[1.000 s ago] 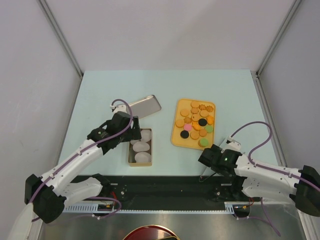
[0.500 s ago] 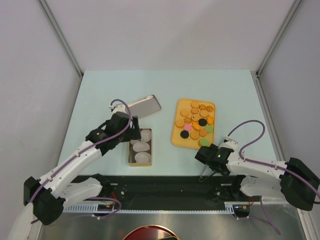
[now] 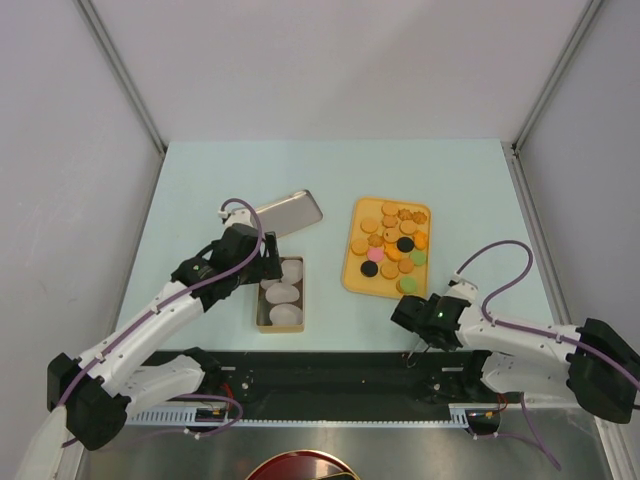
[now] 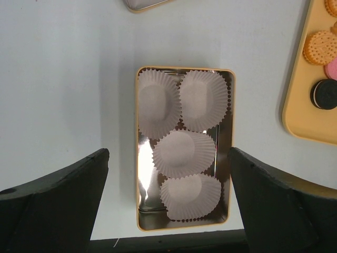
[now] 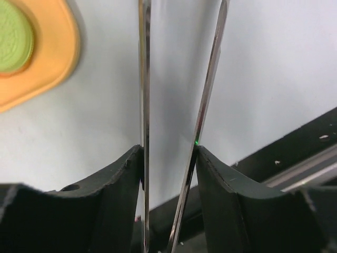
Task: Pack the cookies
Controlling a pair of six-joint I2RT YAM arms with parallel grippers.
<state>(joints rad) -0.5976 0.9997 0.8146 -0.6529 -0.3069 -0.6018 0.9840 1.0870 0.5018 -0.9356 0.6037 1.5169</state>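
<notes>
Seen from above, the cookies (image 3: 389, 246) sit on an orange tray (image 3: 349, 272), to the right of an open tin (image 3: 259, 300), none packed yet. In the left wrist view, the left gripper (image 4: 168, 158) hangs over the tin's 4 paper cups (image 4: 184, 153), fingers spread wide and empty, probably ready to steady it. In the right wrist view, the right gripper (image 5: 168, 158) pinches tweezers (image 5: 143, 79), blades apart with nothing between, just off the tray corner holding a green cookie (image 5: 9, 37).
</notes>
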